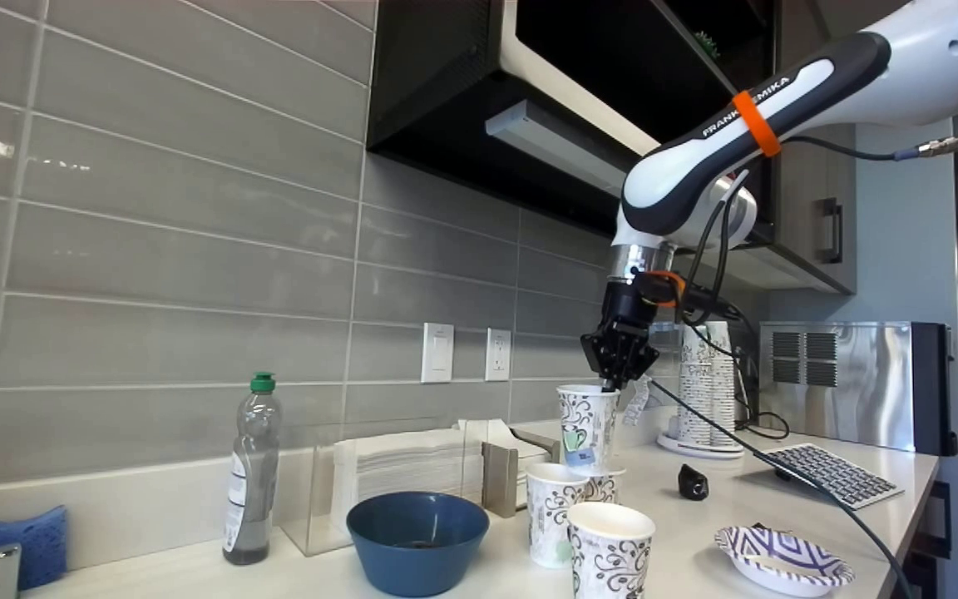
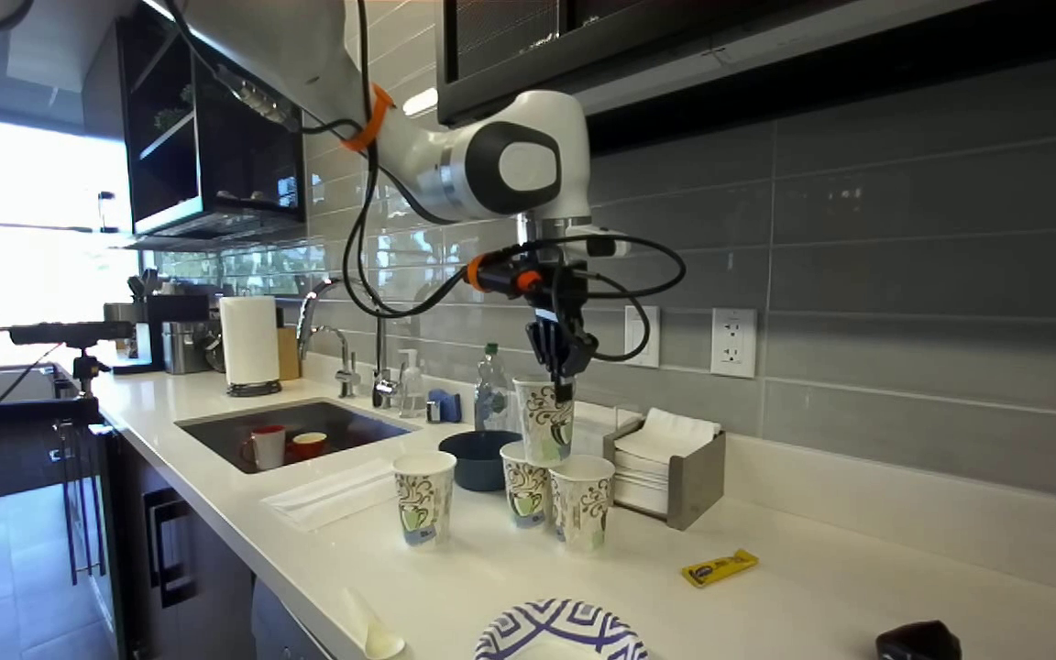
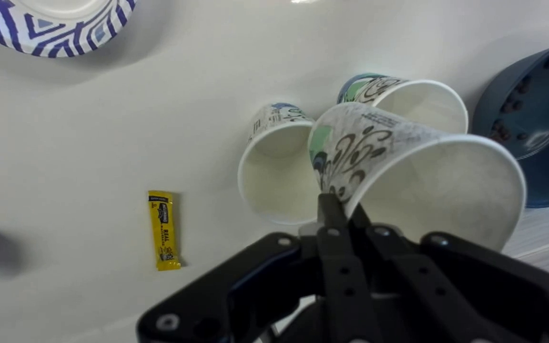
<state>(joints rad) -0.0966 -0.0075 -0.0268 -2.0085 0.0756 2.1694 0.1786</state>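
My gripper [image 1: 609,385] is shut on the rim of a patterned paper cup [image 1: 587,424], with one finger inside and one outside. The held cup is roughly upright in both exterior views and looks empty in the wrist view [image 3: 365,147]. It hangs above the counter, close over two standing paper cups [image 2: 528,490] [image 2: 582,504]; I cannot tell whether it touches them. Another paper cup [image 2: 423,504] stands nearer the counter's front edge. A blue bowl [image 1: 417,561] stands beside the cups. The wrist view shows small brown pieces inside the bowl [image 3: 498,100].
A napkin holder [image 2: 698,481] stands by the wall, near a soap bottle [image 1: 252,491]. A patterned paper plate [image 2: 560,619], a yellow packet [image 2: 719,568] and a black object [image 1: 693,482] lie on the counter. A sink [image 2: 345,422] holds mugs. Cabinets [image 1: 446,75] hang above.
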